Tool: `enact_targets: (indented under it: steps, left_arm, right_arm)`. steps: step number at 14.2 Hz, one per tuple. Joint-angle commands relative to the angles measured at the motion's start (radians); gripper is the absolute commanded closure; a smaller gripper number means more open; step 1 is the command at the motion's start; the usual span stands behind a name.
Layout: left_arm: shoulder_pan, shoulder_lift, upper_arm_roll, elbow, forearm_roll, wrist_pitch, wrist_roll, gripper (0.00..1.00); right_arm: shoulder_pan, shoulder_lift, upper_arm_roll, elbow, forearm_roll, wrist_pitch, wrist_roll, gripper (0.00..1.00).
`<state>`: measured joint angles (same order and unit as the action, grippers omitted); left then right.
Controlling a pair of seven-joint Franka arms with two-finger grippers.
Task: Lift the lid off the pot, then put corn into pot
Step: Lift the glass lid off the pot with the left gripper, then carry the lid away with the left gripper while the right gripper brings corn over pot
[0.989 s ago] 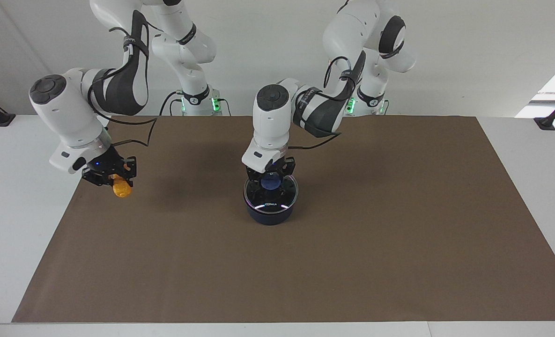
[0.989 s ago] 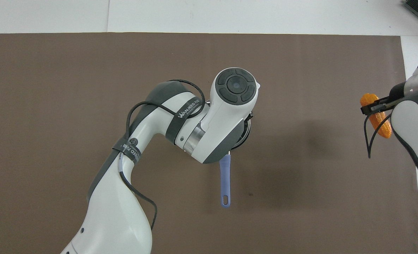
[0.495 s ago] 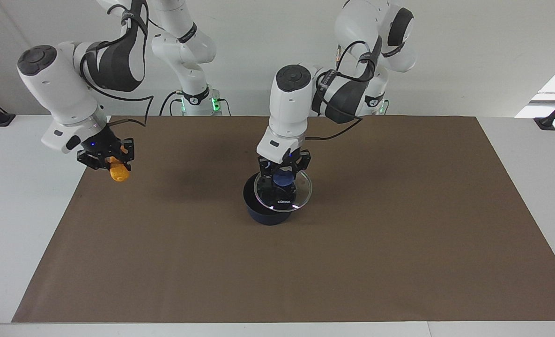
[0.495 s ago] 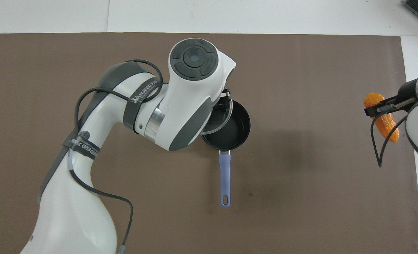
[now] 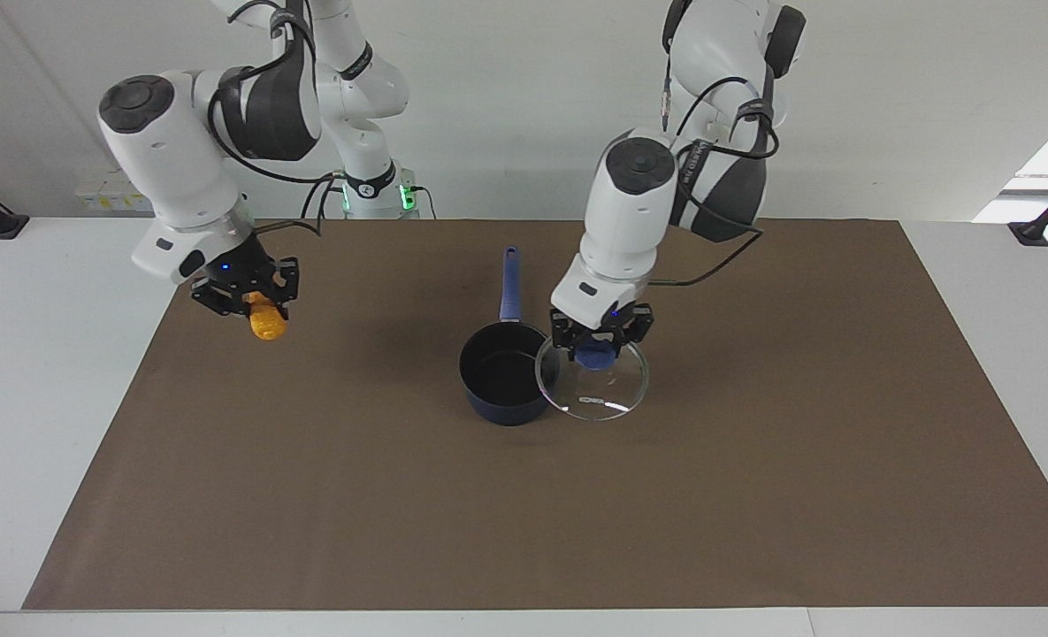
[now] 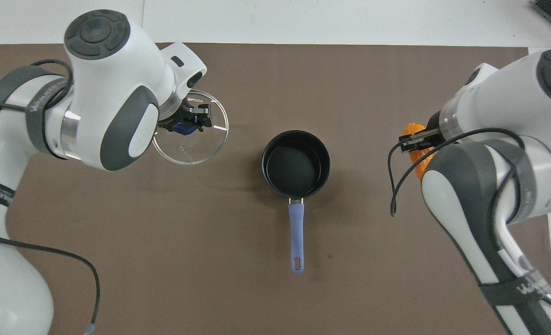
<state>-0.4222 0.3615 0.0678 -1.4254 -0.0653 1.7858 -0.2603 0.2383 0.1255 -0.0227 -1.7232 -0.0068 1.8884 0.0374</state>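
The pot (image 5: 504, 376) stands open on the brown mat, its black inside bare and its blue handle (image 5: 510, 283) pointing toward the robots; it also shows in the overhead view (image 6: 296, 163). My left gripper (image 5: 596, 347) is shut on the blue knob of the lid (image 5: 610, 387) and holds it in the air over the mat beside the pot, toward the left arm's end. The lid (image 6: 196, 149) and the left gripper (image 6: 189, 122) show in the overhead view. My right gripper (image 5: 254, 305) is shut on the corn (image 5: 267, 326), raised over the mat toward the right arm's end. The right gripper (image 6: 412, 139) and corn (image 6: 414, 127) are partly hidden overhead.
The brown mat (image 5: 753, 487) covers most of the white table (image 5: 37, 372). Nothing else lies on it.
The left gripper has lifted the lid off the pot and carried it sideways toward the left arm's end. The right gripper with the corn has risen and moved toward the pot.
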Motion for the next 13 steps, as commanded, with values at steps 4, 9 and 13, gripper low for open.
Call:
enact_targets:
  steps: [4,9,13]
  left_arm:
    - [0.141,-0.116,-0.009,-0.165,-0.018,0.007,0.231,1.00]
    - [0.253,-0.176,-0.008,-0.286,-0.045,0.050,0.412,1.00]
    - [0.342,-0.275,-0.008,-0.484,-0.044,0.167,0.557,1.00]
  right_arm:
    - [0.154,0.068,0.003,0.008,0.007,0.115,0.225,1.00]
    - [0.234,0.189,0.016,0.083,0.010,0.194,0.331,1.00]
    - [0.236,0.241,0.026,0.079,0.031,0.241,0.331,1.00]
